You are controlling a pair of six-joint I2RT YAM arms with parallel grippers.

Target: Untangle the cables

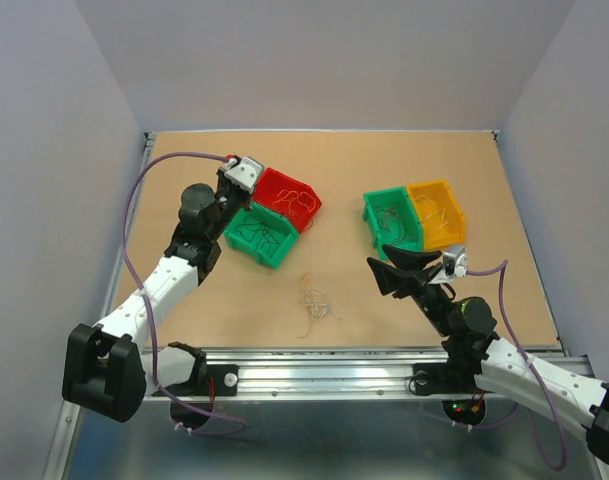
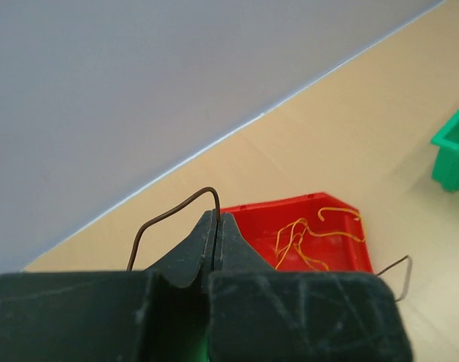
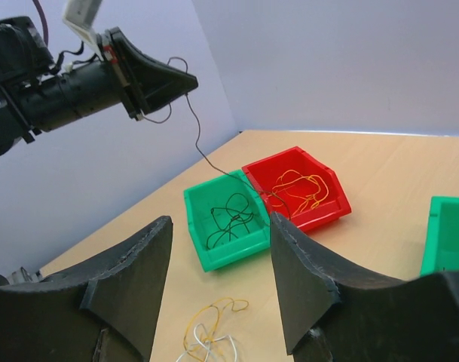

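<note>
My left gripper [image 2: 216,220] is raised above the two left bins and shut on a thin dark cable [image 2: 167,212]. That cable [image 3: 198,134] hangs from the left gripper [image 3: 193,81] down to the seam between the green bin [image 3: 201,249] and the red bin [image 3: 331,211]. The remaining cables, a small yellow and whitish tangle [image 3: 210,333], lie on the table [image 1: 314,300]. To the right of that tangle my right gripper [image 3: 221,220] hovers open with nothing between its fingers; from above, the right gripper [image 1: 377,256] points left, beside the right-hand bins.
The left green bin [image 1: 254,245] holds dark wires, the red bin [image 1: 276,183] orange ones. A second green bin [image 1: 372,212] and a yellow bin [image 1: 454,205] stand at the right. Walls close in the table on three sides.
</note>
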